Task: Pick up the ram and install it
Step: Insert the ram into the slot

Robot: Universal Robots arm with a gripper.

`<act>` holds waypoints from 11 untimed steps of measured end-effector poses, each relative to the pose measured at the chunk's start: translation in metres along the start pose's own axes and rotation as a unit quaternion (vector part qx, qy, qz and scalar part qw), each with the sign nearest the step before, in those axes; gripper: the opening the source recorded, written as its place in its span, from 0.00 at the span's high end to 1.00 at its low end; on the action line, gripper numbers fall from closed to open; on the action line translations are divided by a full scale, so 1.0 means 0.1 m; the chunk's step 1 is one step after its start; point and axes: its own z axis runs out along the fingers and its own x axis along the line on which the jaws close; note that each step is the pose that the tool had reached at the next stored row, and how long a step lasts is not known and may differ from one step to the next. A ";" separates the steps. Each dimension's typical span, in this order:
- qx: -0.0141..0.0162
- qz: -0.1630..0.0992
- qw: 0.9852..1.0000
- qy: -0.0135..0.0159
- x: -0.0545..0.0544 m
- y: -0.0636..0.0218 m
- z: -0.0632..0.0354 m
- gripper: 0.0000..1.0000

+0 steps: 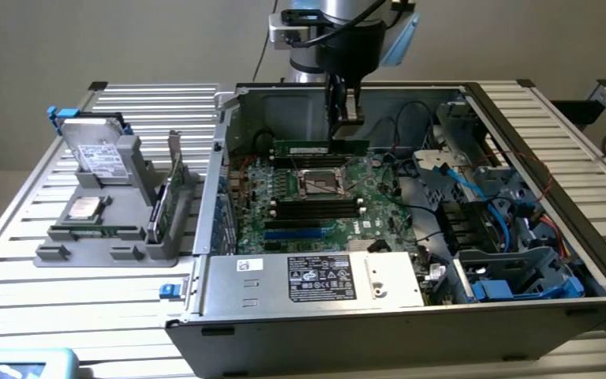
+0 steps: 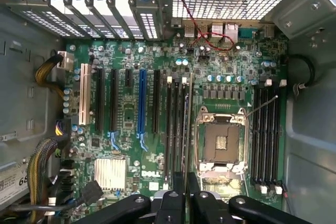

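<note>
Ram (image 1: pixel 308 148) hangs edge-down inside the open computer case (image 1: pixel 314 320), pinched off-centre by the gripper (image 1: pixel 347 126), whose jaws are closed flat against its two faces. From the room, the ram's long axis runs across the exterior view, level, above the slots on the near side of the CPU socket (image 1: pixel 322 183). The wrist view looks straight down its thin top edge (image 2: pixel 188 124). That edge lies parallel to the black memory slots (image 2: pixel 170 124) and lines up with the one nearest the socket (image 2: pixel 220 142). I judge it not yet seated, though the gap above the slot is hard to tell.
</note>
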 end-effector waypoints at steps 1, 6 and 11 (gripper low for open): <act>0.000 0.000 1.000 0.000 0.00 0.000 0.014 0.86; 0.002 0.000 1.000 0.001 0.00 0.000 0.081 0.86; 0.003 0.001 1.000 0.002 0.00 0.000 0.165 0.86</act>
